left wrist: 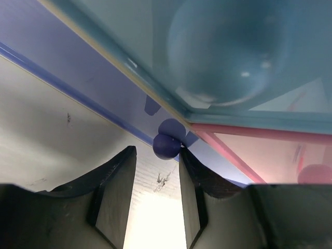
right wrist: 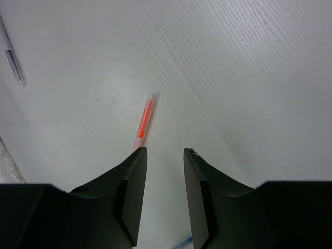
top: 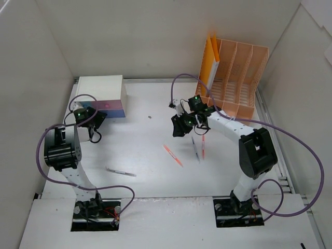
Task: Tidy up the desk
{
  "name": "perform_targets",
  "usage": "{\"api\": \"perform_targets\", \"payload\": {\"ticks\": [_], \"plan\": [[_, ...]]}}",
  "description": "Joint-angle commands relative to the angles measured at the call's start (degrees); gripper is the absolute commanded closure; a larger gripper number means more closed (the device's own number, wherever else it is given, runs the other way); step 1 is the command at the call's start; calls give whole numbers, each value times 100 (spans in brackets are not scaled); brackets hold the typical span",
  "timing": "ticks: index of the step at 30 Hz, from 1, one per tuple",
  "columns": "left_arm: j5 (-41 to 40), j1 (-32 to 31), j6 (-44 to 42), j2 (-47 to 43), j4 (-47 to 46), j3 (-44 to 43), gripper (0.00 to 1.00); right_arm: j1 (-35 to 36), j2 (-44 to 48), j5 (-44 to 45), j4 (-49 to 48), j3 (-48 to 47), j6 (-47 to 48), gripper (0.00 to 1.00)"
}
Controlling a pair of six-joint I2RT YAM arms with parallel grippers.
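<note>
The white desk [top: 150, 155] holds several loose pens: an orange pen [top: 173, 155], a grey pen [top: 195, 148], a red pen [top: 203, 147] and a clear black pen [top: 121, 171]. My left gripper [top: 87, 116] is at the front of the small drawer box [top: 99, 91]. In the left wrist view it [left wrist: 157, 151] is open, with the purple drawer's round knob [left wrist: 166, 146] at its tips, close to the right finger. My right gripper [top: 181, 125] hovers over mid-desk. In the right wrist view it [right wrist: 165, 151] is open and empty, with the orange pen [right wrist: 144, 120] just ahead of its left finger.
A peach slotted file rack [top: 236, 78] stands at the back right with a yellow-orange folder [top: 210, 59] in its left slot. The drawer box shows teal [left wrist: 223, 57], purple [left wrist: 98, 78] and pink [left wrist: 275, 155] fronts. White wall panels [top: 31, 78] ring the desk.
</note>
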State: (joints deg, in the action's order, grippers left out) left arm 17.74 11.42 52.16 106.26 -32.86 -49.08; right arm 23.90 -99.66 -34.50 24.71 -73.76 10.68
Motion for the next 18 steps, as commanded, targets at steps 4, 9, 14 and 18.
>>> {"api": "perform_targets", "payload": {"ticks": [4, 9, 14, 18], "plan": [[177, 88, 321, 140, -1264, -85, 67, -35, 359, 5, -247, -16, 40, 68], [46, 88, 550, 202, -1970, 241, 71, -26, 368, 5, -265, -7, 48, 68], [-86, 88, 514, 132, -1891, 241, 70, -34, 359, -4, -265, 10, 66, 68], [-174, 88, 348, 18, -1672, 188, 70, -43, 342, -13, -265, 2, 66, 68]]}}
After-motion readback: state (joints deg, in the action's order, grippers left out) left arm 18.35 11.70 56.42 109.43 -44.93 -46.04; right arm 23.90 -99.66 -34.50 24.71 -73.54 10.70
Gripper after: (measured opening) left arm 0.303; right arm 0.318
